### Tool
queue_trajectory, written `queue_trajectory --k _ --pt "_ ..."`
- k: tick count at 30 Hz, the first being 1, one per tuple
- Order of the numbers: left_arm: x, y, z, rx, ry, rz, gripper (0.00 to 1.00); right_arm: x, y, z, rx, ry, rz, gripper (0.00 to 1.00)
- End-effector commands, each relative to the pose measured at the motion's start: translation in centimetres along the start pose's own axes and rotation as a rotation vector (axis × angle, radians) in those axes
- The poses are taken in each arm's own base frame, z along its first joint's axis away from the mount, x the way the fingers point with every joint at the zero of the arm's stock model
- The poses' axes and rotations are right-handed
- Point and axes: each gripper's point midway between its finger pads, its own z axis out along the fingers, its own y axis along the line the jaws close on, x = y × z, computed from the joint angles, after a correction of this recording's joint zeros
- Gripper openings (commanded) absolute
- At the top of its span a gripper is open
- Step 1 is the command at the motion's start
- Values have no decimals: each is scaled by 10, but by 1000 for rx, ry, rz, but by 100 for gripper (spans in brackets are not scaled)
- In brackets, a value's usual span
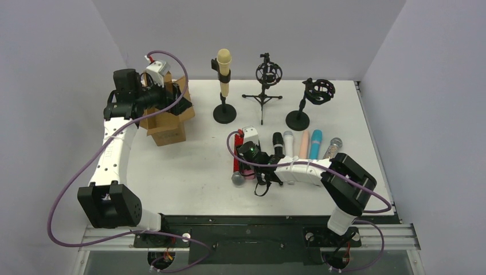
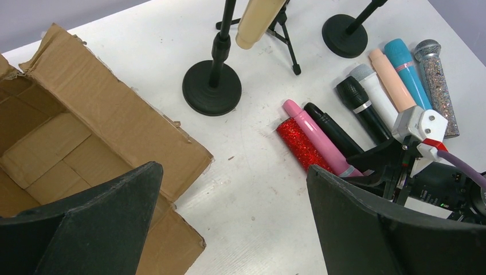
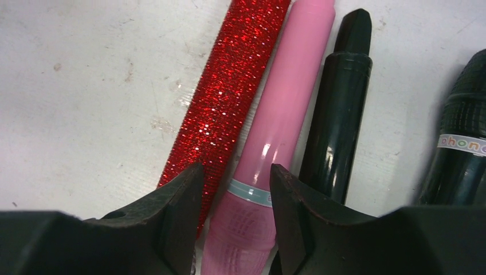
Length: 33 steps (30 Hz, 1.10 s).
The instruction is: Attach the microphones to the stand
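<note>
– Since the right gripper [image 3: 236, 169] sits low with a finger on each side of the pink microphone [image 3: 286, 103], is it gripping?

– I cannot tell. The jaws stand partway apart, straddling the barrel right at the pale band below the head. Whether the pads press on it is not clear. The microphone lies flat on the table [image 1: 189, 172].

– Is that a good spot to take it?

– I think so. It looks like hard, glossy plastic: stiff, probably light, likely slippery and ready to roll. The thick end by the band gives the most to bite on. The neighbours are the tight part. The red glitter microphone [image 3: 229, 86] lies just beside it on one side and a black microphone [image 3: 338, 114] on the other, so the fingers may nudge them.

– And the left gripper [image 2: 232, 169]?

– It is spread wide and holds nothing. It hovers over the cardboard box [image 2: 86, 126], well apart from the row.

– Count for me.

– There are nine microphones. Eight lie side by side: red, pink, two black, white, peach, teal and silver glitter. One cream-yellow microphone [image 1: 223, 71] is already clipped upright in the left stand [image 1: 224, 112]. There are three stands, two on round bases and one tripod stand [image 1: 263, 94]. The tripod and the right stand [image 1: 304, 112] have empty holders. There is one box.
</note>
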Motion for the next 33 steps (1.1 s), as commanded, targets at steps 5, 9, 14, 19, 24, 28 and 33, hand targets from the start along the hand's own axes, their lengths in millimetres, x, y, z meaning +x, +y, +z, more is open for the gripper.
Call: queue_trajectory --k 5,9,14,19,24,28,33 --pt "-17 -9 -6 15 -51 62 96 9 -24 -9 125 15 -44 43" --pt "-17 -9 -5 14 -50 60 96 1 -20 -16 92 -18 -27 44" --pt "-18 -8 -6 10 -48 60 96 5 -16 -10 88 5 -35 41" --pt "-16 -7 -6 6 -43 63 96 12 -13 -3 82 33 -47 35" --pt "-16 -8 -5 13 -41 61 96 28 -13 8 99 92 -78 42" --pt "-17 -13 -2 27 -35 78 96 39 -16 11 114 124 -87 50" --pt "-15 -21 2 46 -24 92 96 38 -19 9 120 112 -76 47"
